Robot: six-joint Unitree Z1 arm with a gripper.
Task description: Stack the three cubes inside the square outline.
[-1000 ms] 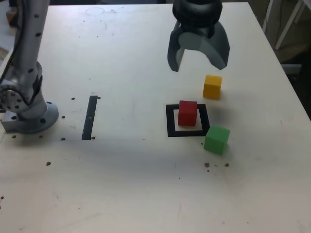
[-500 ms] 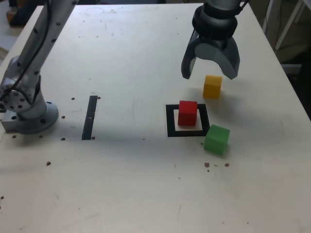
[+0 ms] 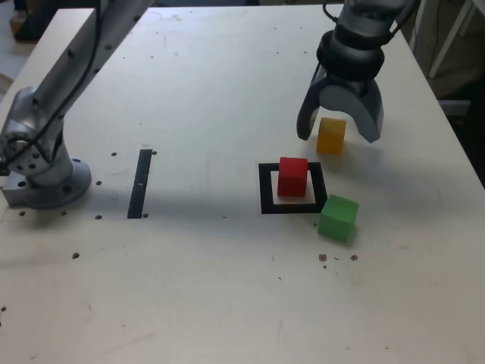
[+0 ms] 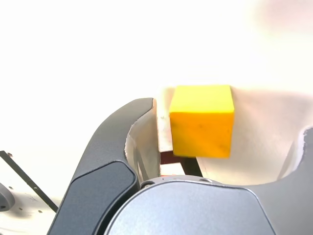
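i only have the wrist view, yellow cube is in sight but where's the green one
Observer: In the exterior view, the green cube sits at the lower right corner of the square outline, outside its pale centre.
Operator: and the red one, i just get a dark sliver
Observer: The red cube stands inside the outline, with nothing stacked on it.
Operator: anything else on the table past the outline
Observer: A straight black strip lies between the outline and the arm's base, and the strip's whole length shows in the exterior view.
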